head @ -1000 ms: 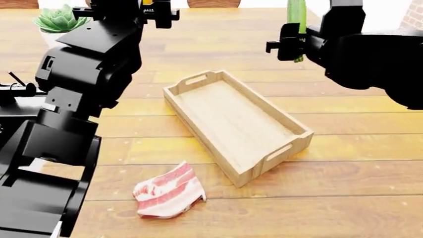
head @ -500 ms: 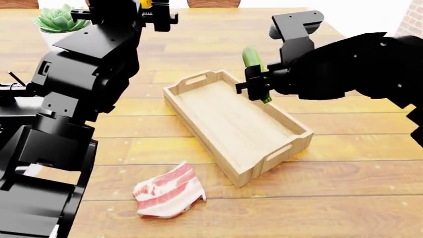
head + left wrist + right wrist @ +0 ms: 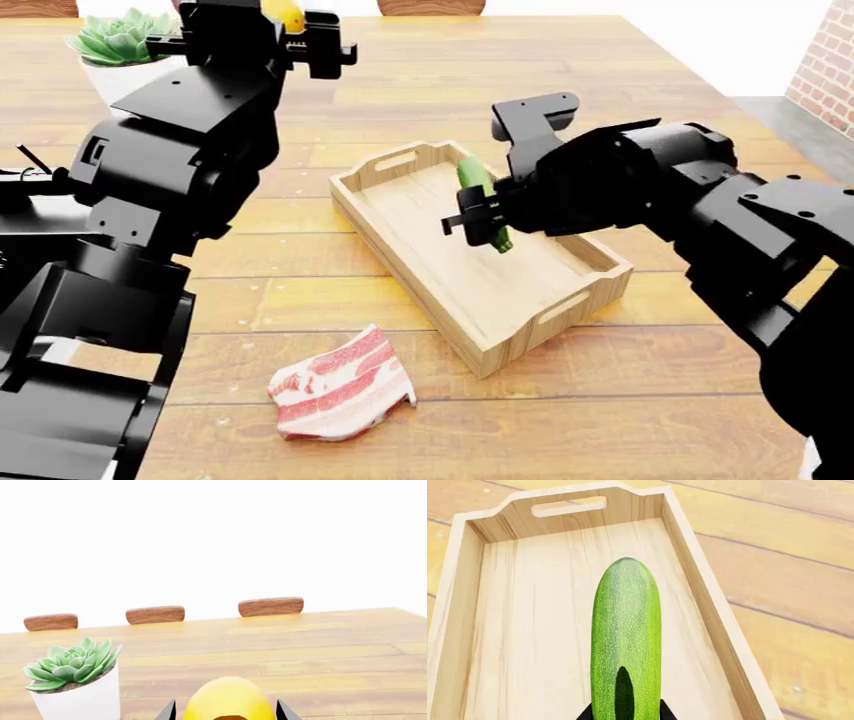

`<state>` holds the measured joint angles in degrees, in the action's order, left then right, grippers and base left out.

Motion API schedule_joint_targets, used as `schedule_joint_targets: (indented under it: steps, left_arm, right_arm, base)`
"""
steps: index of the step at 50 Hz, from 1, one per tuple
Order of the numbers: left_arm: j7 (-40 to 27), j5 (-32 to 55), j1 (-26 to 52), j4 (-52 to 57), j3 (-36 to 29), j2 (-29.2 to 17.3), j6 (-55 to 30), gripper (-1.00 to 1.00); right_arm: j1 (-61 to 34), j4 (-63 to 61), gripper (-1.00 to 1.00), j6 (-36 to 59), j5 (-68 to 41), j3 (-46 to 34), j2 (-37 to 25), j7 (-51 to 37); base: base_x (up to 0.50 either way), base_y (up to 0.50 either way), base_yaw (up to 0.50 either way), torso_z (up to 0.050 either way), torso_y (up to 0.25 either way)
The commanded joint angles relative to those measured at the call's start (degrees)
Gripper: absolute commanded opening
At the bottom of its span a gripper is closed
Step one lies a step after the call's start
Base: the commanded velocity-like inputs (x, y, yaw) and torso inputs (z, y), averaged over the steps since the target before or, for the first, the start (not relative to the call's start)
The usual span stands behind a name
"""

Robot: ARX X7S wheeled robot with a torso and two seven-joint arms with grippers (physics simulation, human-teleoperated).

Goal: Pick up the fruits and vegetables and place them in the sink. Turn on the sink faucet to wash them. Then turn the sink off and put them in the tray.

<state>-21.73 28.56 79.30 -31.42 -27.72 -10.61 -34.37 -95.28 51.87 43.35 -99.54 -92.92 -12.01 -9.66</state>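
A yellow lemon [image 3: 229, 696] sits between the jaws of my left gripper [image 3: 227, 712], which is shut on it. That gripper [image 3: 267, 30] is raised over the far left of the table, and the lemon [image 3: 282, 13] pokes out of it. My right gripper [image 3: 477, 224] is shut on the green cucumber [image 3: 481, 200], holding it tilted just above the floor of the wooden tray [image 3: 400, 255]. In the right wrist view the cucumber [image 3: 626, 640] points along the tray [image 3: 514, 630] toward its handle end, out from the gripper [image 3: 625, 714]. My left arm partly covers the sink and the sink faucet.
A pink-and-white bacon slab [image 3: 340, 385] lies on the table in front of the tray. A white plant pot [image 3: 107, 50] stands at the far left, beside the lemon [image 3: 77, 690]. Chair backs [image 3: 155, 614] line the table's far edge. A brick wall [image 3: 825, 60] is at the right.
My right arm has come down and to the left with the cucumber, from high over the table's far right to just above the tray floor. The left arm has hardly moved.
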Motion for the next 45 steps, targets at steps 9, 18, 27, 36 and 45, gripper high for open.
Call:
schedule_joint_targets:
  steps: [9, 18, 27, 36, 45]
  left_arm:
    - [-0.36, 0.27, -0.15, -0.4, -0.08, -0.06, 0.85, -1.0]
    - [-0.6, 0.5, -0.28, -0.01, -0.2, -0.04, 0.59, -1.0]
    - [-0.58, 0.43, -0.27, -0.64, -0.44, 0.21, 1.08, -1.0]
    - [-0.5, 0.62, -0.38, -0.52, -0.57, 0.08, 1.11, -1.0]
    - [-0.22, 1.49, -1.07, 1.47, -1.18, 0.07, -0.64, -1.0]
  right_arm:
    - [3.15, 15.9, -1.0, 5.42, 6.09, -6.14, 9.58, 9.28]
    - [2.92, 14.31, 1.0, 6.09, 6.47, -5.97, 9.3, 9.13]
    - [1.05, 7.17, 1.0, 5.48, 4.22, -3.28, 4.86, 3.39]
    - [-2.33, 1.71, 1.0, 4.77, 2.04, -0.42, 1.32, -2.6]
    - [-7.22, -8.67, 1.0, 2.69, -0.73, 3.84, -5.21, -12.47]
  base:
    - [0.0, 0.0, 0.0, 0.0, 0.0]
    - [0.0, 0.0, 0.0, 0.0, 0.0]
    - [0.0, 0.0, 0.0, 0.0, 0.0]
    - [0.0, 0.0, 0.0, 0.0, 0.0]
    - [0.0, 0.0, 0.0, 0.0, 0.001]
